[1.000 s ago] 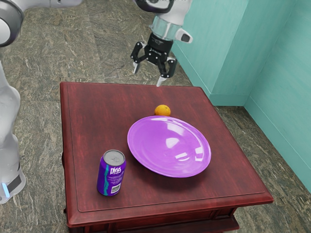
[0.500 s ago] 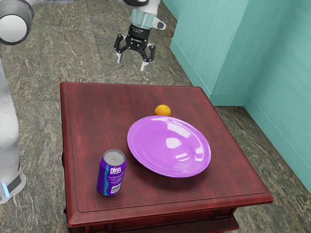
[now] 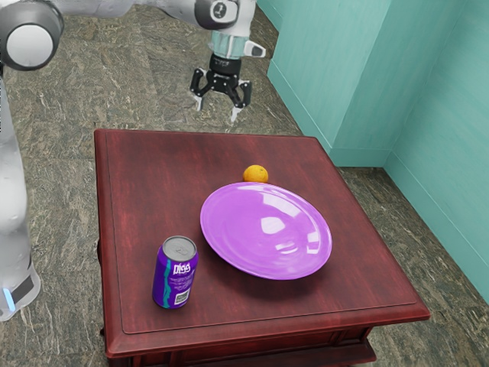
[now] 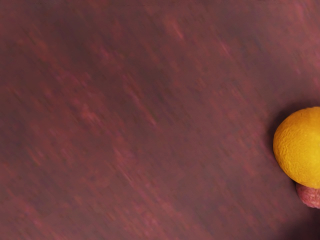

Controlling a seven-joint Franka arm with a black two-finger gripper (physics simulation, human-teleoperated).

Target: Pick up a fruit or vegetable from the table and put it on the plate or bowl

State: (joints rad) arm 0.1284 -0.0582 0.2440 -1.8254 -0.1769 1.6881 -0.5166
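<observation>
Beyond the table's (image 3: 153, 183) far edge, gripper (image 3: 218, 108) high, fingers apart and empty, orange (image 3: 256, 173) just beside plate's (image 3: 229, 245) far rim, can (image 3: 176, 272) nearer, apart from plate.

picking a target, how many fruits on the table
1 for certain: an orange by the plate's far rim. The wrist view shows a small reddish lump beside it, perhaps a second fruit, mostly hidden.
</observation>
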